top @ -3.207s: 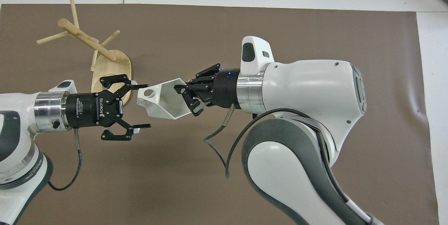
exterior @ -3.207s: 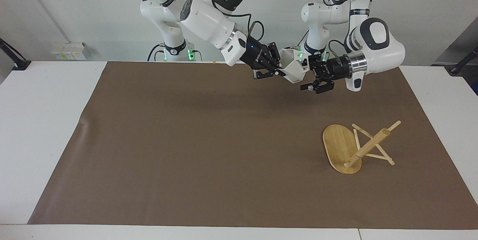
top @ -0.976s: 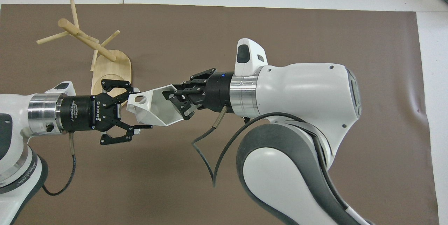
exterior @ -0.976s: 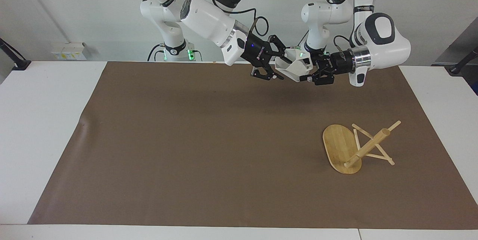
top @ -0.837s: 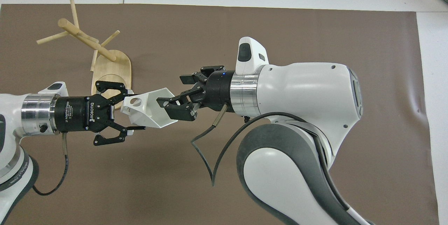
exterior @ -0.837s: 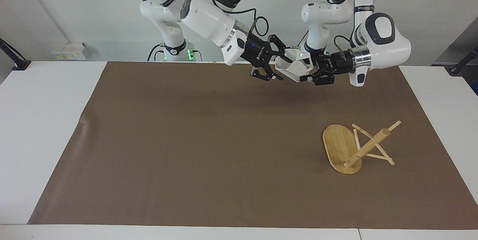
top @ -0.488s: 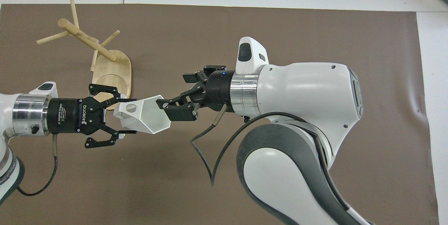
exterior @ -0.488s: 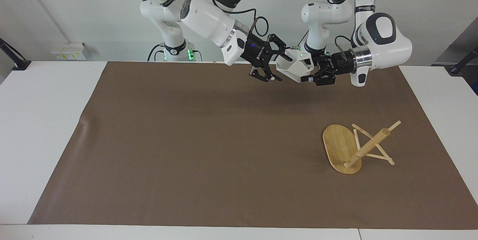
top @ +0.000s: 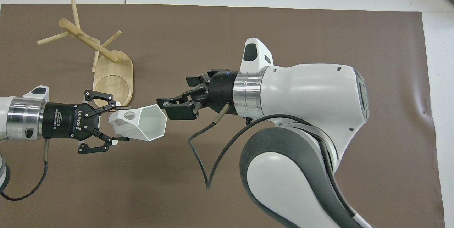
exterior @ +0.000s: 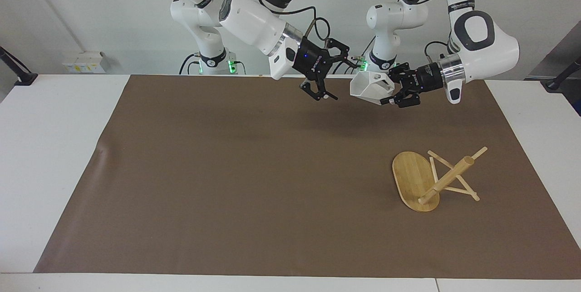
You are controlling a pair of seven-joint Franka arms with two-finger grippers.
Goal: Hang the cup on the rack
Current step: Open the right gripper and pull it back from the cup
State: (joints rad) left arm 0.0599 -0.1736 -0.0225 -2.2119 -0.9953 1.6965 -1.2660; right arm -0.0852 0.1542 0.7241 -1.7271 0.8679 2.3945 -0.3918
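Across the tabletop [exterior: 68, 146] in the facing view, the small white faceted cup [exterior: 370, 86] hangs in the air over the brown mat [exterior: 254, 169], clasped at its handle end by the left gripper [exterior: 391, 91]. The right gripper [exterior: 333, 76] stands beside it with jaws spread, holding nothing. The light bamboo mug rack [exterior: 431, 180] stands upright on its flat base near the left arm's end, post pointing straight up.

Seen from overhead, the cup [top: 140, 123] points its open mouth toward the right gripper [top: 169, 106], with a gap between them. The rack [top: 88, 45] stands farther from the robots than the left gripper [top: 117, 123], with bare mat all round it.
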